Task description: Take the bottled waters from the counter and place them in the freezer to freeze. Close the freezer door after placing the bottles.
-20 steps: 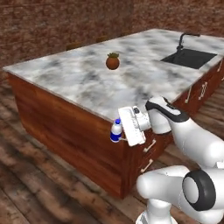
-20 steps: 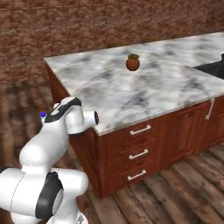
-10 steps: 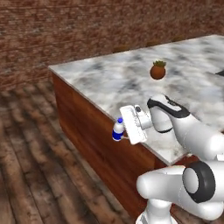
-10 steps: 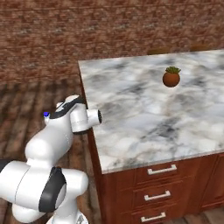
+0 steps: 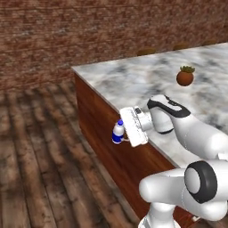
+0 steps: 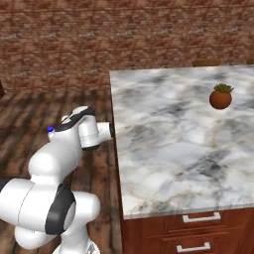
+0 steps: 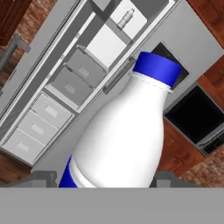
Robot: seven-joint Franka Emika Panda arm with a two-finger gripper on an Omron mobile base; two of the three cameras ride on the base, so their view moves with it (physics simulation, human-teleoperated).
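Water bottle, blue-capped: clamped between the half-open jaws of the gripper, carried left off the counter toward the open freezer.

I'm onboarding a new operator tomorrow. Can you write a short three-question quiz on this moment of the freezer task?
1. True or false: the gripper holds a bottled water.
2. In the hand view, the freezer stands: A open, B shut.
3. Fill in: on a freezer shelf lies a second ____.

Key: 1 true, its blue cap shows beyond the hand. 2 A, white drawers and shelves are exposed. 3 bottle. Bonus look: a small potted plant sits on the counter.
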